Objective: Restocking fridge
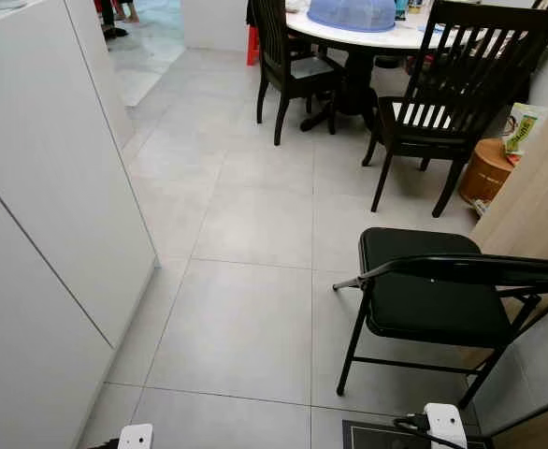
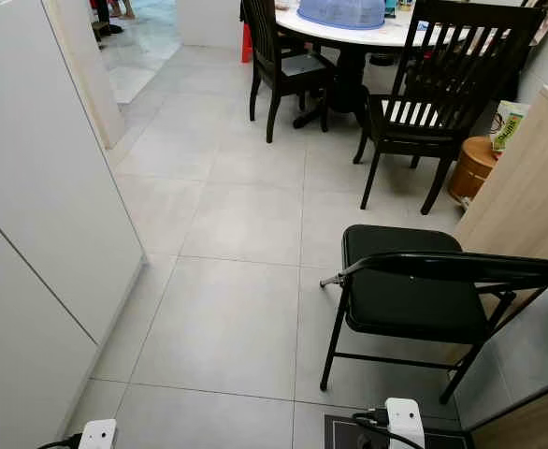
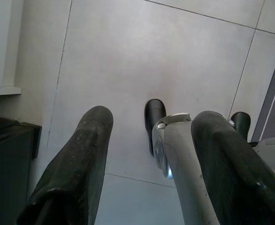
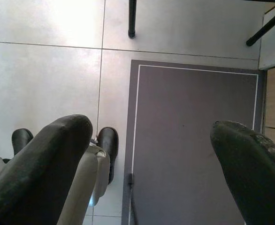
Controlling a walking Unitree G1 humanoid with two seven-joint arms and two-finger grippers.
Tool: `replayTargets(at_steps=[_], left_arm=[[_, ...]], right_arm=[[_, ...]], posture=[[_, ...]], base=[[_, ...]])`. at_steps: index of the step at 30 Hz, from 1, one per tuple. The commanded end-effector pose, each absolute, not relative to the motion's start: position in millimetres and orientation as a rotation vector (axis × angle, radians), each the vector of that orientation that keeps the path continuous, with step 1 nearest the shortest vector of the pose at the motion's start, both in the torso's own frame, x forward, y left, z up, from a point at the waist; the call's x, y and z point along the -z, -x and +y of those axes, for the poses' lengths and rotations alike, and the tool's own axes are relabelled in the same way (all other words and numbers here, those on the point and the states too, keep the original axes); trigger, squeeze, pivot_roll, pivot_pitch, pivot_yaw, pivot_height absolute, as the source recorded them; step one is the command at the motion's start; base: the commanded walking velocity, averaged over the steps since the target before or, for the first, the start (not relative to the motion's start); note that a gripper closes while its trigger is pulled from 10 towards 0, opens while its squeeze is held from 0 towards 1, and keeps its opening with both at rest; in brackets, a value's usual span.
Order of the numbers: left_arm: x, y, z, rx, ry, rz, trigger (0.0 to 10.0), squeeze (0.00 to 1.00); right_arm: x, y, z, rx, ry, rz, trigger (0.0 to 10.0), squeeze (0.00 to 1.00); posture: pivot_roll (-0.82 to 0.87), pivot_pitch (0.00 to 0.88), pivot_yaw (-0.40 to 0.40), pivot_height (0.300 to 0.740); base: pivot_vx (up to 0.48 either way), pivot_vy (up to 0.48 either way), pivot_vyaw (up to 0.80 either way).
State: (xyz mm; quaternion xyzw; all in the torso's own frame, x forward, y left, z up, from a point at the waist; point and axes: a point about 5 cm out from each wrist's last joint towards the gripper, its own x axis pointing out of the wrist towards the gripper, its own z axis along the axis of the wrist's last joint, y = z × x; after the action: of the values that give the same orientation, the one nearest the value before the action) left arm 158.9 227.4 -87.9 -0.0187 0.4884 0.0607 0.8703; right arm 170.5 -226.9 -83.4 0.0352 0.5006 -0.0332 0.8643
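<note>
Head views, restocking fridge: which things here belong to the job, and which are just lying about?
Belongs to the job:
- left end effector and right end effector, both open, empty, hanging over the floor

Just lying about:
- white cabinet on the robot's left, doors shut
- black folding chair
- dining table with wooden chairs
- grey mat
- blue food cover

Head views bright, sharp — wrist views dimmer | glare on floor point(image 4: 72, 18) | claw fingers blurred

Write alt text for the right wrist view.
The right gripper hangs open and empty above the floor, its two black fingers spread over a grey mat with a white border. Pale floor tiles and two black chair legs lie beyond.
</note>
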Motion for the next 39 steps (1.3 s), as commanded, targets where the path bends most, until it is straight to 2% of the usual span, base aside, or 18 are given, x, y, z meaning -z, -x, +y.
replayTargets(at_steps=[1, 39], left_arm=[[88.9, -156.5, 227.8, -0.128, 0.037, 1.037, 10.0, 0.00], [90.4, -151.9, 229.5, -0.185, 0.058, 1.033, 10.0, 0.00]], right_arm=[[82.9, -170.2, -229.3, 0.063, -0.052, 1.045, 10.0, 0.00], [84.9, -165.4, -228.2, 0.024, -0.044, 1.066, 10.0, 0.00]], posture=[[-0.03, 0.000, -0.039, 0.740], [-0.04, 0.000, -0.029, 0.740]], base=[[0.000, 0.000, 0.00], [0.000, 0.000, 0.77]])
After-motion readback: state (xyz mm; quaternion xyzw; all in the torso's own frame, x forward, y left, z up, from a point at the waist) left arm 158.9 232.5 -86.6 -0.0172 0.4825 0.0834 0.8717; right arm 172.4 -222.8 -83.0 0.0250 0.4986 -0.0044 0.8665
